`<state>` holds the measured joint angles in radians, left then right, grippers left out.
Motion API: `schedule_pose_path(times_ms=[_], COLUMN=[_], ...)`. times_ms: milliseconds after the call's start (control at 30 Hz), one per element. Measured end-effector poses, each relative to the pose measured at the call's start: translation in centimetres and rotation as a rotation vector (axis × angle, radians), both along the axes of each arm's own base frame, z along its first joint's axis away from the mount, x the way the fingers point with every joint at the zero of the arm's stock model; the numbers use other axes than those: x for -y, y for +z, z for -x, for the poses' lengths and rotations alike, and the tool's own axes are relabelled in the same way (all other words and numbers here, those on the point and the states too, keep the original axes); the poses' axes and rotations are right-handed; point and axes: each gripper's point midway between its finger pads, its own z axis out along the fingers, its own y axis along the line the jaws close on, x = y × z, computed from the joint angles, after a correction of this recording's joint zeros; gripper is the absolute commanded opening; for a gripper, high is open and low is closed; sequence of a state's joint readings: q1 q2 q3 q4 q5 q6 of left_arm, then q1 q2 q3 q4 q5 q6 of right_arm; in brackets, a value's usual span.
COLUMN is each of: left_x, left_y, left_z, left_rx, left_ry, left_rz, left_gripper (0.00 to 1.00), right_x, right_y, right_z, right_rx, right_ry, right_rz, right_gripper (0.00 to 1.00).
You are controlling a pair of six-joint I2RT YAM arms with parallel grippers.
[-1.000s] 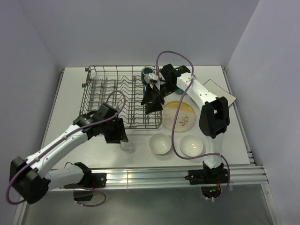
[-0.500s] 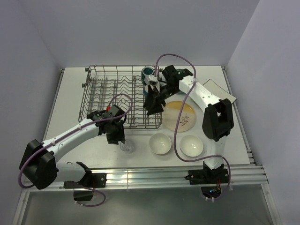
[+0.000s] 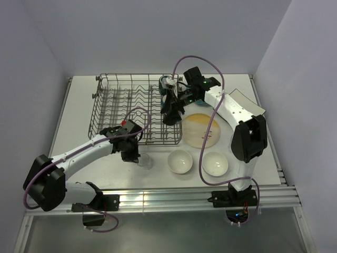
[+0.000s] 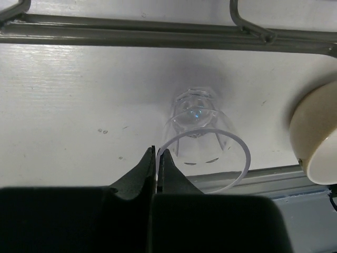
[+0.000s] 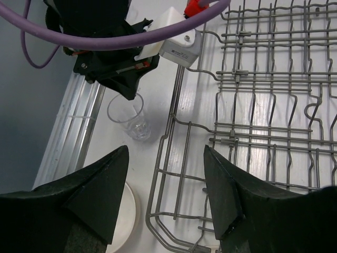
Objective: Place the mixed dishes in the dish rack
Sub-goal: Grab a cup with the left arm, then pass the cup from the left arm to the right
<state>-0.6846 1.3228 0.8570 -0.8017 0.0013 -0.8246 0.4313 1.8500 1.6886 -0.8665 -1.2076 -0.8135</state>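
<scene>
Surface: white table [image 3: 79, 116], pale walls on three sides.
Dish rack [image 3: 126, 105]: grey wire, far left part of the table; dark mug [image 3: 166, 81] at its far right corner.
Clear glass [image 4: 202, 139]: upright on the table, just in front of the rack's near rail.
Left gripper [image 4: 156, 156]: fingers pressed together, tips at the glass rim; whether they pinch it, cannot tell.
Right gripper [image 5: 167, 190]: fingers wide apart, empty, above the rack's right side.
Leaf-sprig plate [image 3: 196, 130], white bowls [image 3: 179, 161]: on the table right of the rack.

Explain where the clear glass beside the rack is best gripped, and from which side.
Pinch the rim wall of the clear glass from above, one finger inside, one outside. It stands upright, mouth open upward, and its round, smooth sides might slip from jaws closing sideways.
</scene>
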Motion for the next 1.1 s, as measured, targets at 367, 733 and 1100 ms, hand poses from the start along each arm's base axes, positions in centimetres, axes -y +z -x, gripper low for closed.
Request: schedule_pose_path(times_ms=[367, 733, 1100], left_x=[0.1, -0.6, 0.9], left_y=[2.9, 11.4, 18.5], left_z=[0.5, -4.2, -11.9], left_rx=[0.099, 0.278, 0.449], left_ry=[-0.071, -0.019, -0.053], left_rz=[0.106, 0.404, 0.72], left_gripper=[0.0, 0.0, 0.0], right_x=[-0.2, -0.1, 0.6], right_y=[1.6, 3.5, 9.0], right_z=[-0.7, -2.1, -8.5], right_rx=[-0.015, -0.112, -0.33], right_ry=[-0.035, -0.133, -0.454], right_rz=[-0.004, -0.007, -0.125], right_gripper=[0.66, 0.66, 0.78])
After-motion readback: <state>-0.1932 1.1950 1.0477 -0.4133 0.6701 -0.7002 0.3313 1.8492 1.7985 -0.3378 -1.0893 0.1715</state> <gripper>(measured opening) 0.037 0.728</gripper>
